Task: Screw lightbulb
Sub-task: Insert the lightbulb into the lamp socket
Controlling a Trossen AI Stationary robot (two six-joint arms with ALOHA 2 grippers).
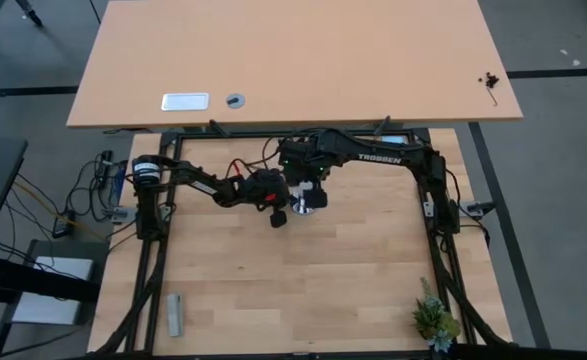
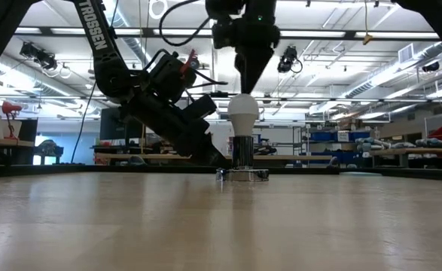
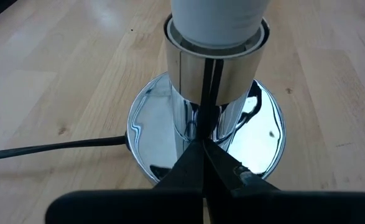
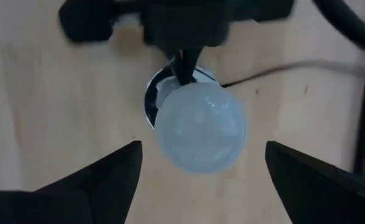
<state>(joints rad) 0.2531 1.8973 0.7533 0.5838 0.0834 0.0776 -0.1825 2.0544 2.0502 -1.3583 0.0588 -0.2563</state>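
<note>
The white frosted lightbulb stands upright with its neck in the chrome socket collar. The collar rises from a round mirror-like base that lies flat on the wooden table. My right gripper hangs open right above the lightbulb, pointing down. Its fingers stand wide on either side of the glass without touching it. My left gripper is shut and low at the socket's foot, reaching in from the table's left. My left gripper rests its shut fingertips on the chrome base plate, right at the foot of the socket stem. It comes slanting down from the table's left. The base lies flat on the table under it.
A black cord runs from the base over the wood. A small potted plant stands at the near right corner and a grey bar lies near left. A second tabletop borders the far side.
</note>
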